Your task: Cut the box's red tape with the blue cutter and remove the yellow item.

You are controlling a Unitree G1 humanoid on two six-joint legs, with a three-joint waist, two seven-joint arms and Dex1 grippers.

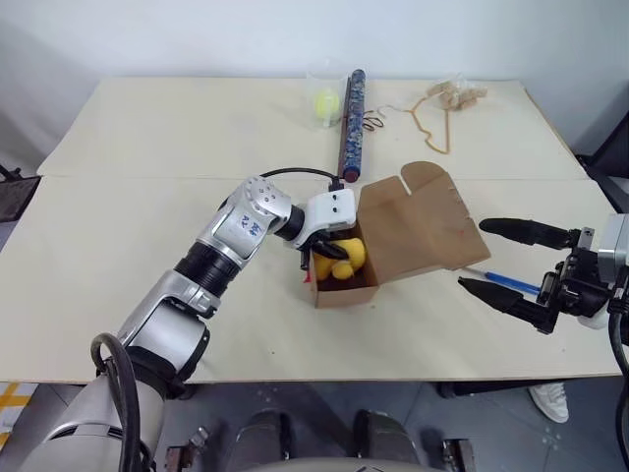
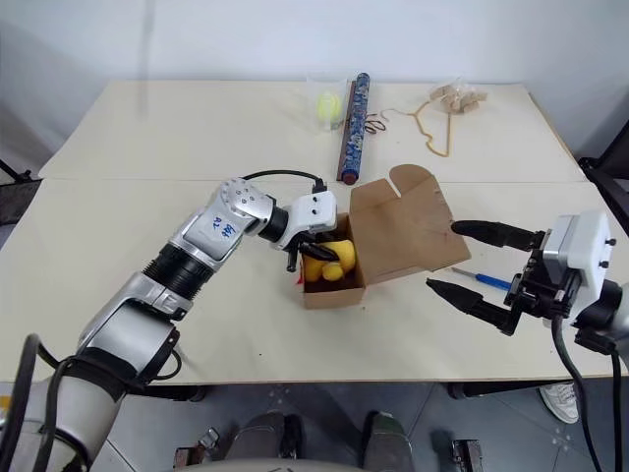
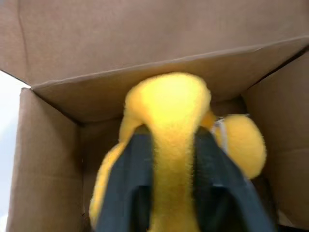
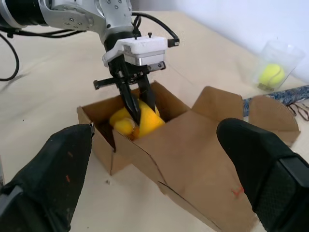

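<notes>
The box [image 1: 393, 246] sits on the table [image 1: 147, 197] with its lid flap folded back, so the top is open. The yellow item [image 1: 339, 261] is inside the box, at the end nearest the left arm.

The left tool [image 4: 137, 107] reaches down into the box. Its two black fingers [image 3: 130, 183] are squeezed on a soft yellow part of the toy, one finger on each side. So the left tool is closed and gripping the yellow item.

The right tool [image 2: 472, 265] hangs in the air just beside the box, on the side away from the left arm. Its two black fingers are spread wide apart, and nothing is between them.

The blue cutter [image 1: 506, 282] lies flat on the table near the box, on the same side as the right tool.

Behind the box, a long dark tube [image 1: 352, 123] lies on the table, its near end just beside the box. A clear cup [image 1: 326, 96] with a small yellow-green ball [image 1: 325, 102] stands just beside the tube's far end, well apart from the box.
</notes>
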